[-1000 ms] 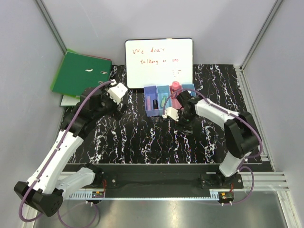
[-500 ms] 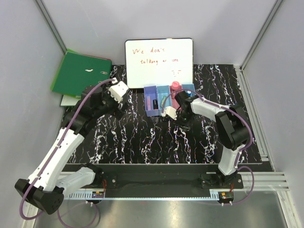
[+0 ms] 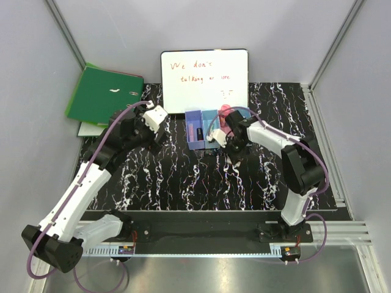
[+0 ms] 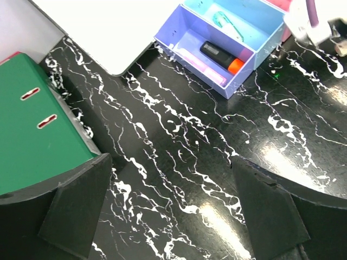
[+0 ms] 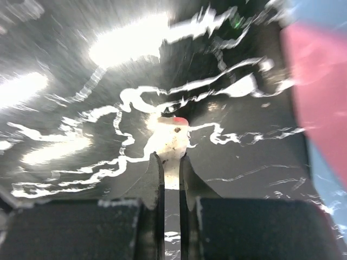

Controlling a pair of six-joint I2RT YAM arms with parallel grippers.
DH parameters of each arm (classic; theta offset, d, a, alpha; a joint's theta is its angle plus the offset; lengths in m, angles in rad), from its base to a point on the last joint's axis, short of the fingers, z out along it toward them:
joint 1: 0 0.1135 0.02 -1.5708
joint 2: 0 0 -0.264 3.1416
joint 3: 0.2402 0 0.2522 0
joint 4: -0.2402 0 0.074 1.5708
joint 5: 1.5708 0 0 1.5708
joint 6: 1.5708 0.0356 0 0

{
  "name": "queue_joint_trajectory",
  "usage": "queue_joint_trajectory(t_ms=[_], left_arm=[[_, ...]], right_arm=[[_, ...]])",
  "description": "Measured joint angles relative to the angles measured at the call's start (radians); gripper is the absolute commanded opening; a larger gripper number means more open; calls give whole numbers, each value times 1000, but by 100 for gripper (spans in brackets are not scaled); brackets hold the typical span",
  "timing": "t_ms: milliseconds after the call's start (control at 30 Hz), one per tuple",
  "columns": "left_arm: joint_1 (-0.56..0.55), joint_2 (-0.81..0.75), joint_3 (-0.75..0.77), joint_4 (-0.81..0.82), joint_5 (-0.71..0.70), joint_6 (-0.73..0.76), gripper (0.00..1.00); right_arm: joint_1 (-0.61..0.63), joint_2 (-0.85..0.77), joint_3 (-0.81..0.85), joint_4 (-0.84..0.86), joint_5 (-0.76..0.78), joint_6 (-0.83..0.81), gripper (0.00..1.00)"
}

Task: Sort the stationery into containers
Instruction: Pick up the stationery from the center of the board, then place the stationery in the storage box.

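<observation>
Looks partway done. Has an orange highlighter (image 4: 219, 55) and lilac marker (image 4: 199, 63) in the purple bin (image 4: 238, 82) at the back edge of the bench (image 4: 179, 135), a green item (image 4: 226, 21) in the light blue bin (image 4: 263, 24) beside. Grips a small white piece (image 5: 172, 138) in the closed right hand (image 5: 170, 158) near the pink bin (image 5: 320, 97), not yet binned. Holds the left hand (image 4: 171, 162) wide open, empty.

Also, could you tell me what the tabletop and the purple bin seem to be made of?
The tabletop looks like glossy black marble-patterned laminate or vinyl: white veins, bright glare patches. The purple bin looks like thin moulded plastic, smooth and slightly shiny: uniform colour, thin even walls.
</observation>
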Motion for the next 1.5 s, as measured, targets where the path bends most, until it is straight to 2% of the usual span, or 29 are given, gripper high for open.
queue_joint_trajectory(t_ms=[167, 300, 500, 833, 1133, 1267, 1367, 1400, 1500], left_arm=[[0, 0, -1, 1, 9, -11, 99], [0, -1, -1, 1, 13, -16, 99], [0, -4, -2, 1, 22, -27, 99], [0, -11, -3, 0, 21, -11, 99], [0, -27, -3, 0, 22, -5, 99], [0, -24, -3, 0, 23, -5, 99], [0, -20, -3, 0, 23, -5, 99], [0, -20, -3, 0, 23, -5, 99], [0, -21, -3, 0, 22, -5, 99]], right_arm=[[13, -43, 181, -62, -101, 158, 0], [21, -53, 341, -35, -148, 331, 0], [22, 55, 502, 37, -125, 521, 0], [15, 338, 614, 100, -43, 612, 0], [-20, 364, 640, 148, -5, 625, 0], [-24, 396, 651, 161, 14, 618, 13], [-24, 425, 659, 166, 14, 608, 27], [-24, 434, 663, 172, 12, 603, 35], [-18, 441, 673, 175, 11, 597, 40]])
